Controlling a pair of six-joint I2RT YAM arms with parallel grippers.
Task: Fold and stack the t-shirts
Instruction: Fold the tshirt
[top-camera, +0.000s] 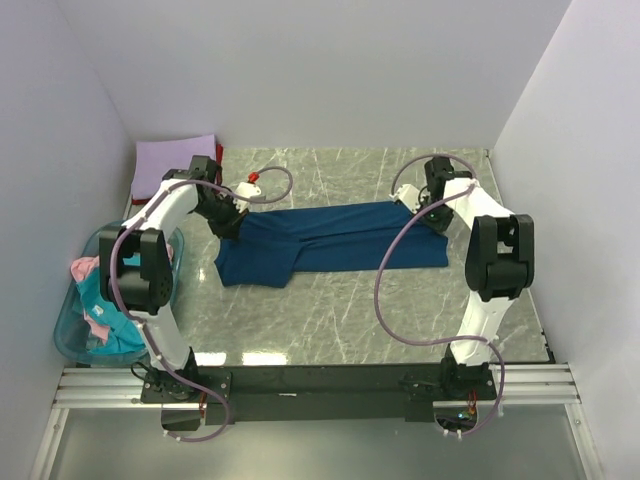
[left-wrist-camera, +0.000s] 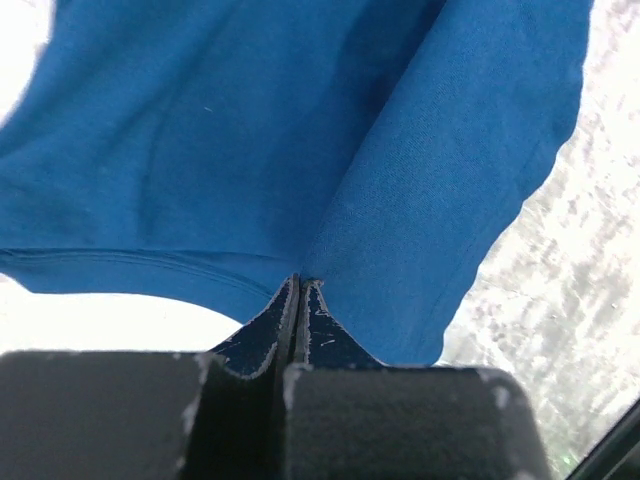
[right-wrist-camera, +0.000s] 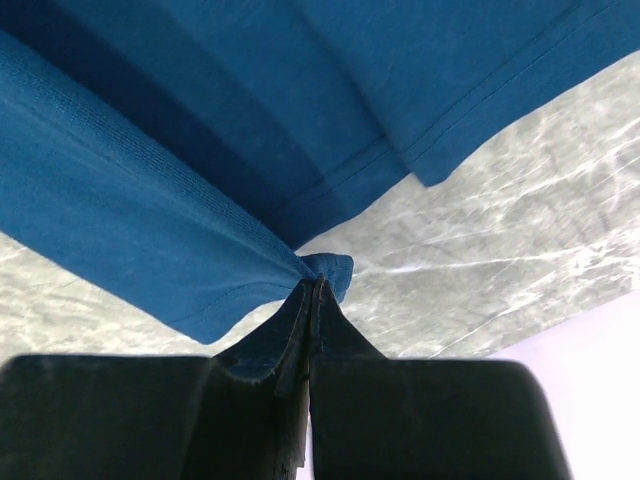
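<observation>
A dark blue t-shirt (top-camera: 330, 240) lies stretched across the middle of the marble table, folded lengthwise. My left gripper (top-camera: 232, 222) is shut on the shirt's left end; in the left wrist view the cloth (left-wrist-camera: 300, 150) fans out from the closed left gripper (left-wrist-camera: 299, 285). My right gripper (top-camera: 425, 212) is shut on the right end; the right wrist view shows a pinched hem (right-wrist-camera: 335, 272) at the right gripper's tips (right-wrist-camera: 317, 285), and the rest of the shirt (right-wrist-camera: 200, 130) hangs away from it. A lavender t-shirt (top-camera: 175, 160) lies at the far left corner.
A translucent blue basket (top-camera: 75, 335) at the left edge holds teal (top-camera: 105, 330) and pink (top-camera: 85, 268) shirts. White walls close in on the left, back and right. A black rail (top-camera: 320, 380) runs along the near edge.
</observation>
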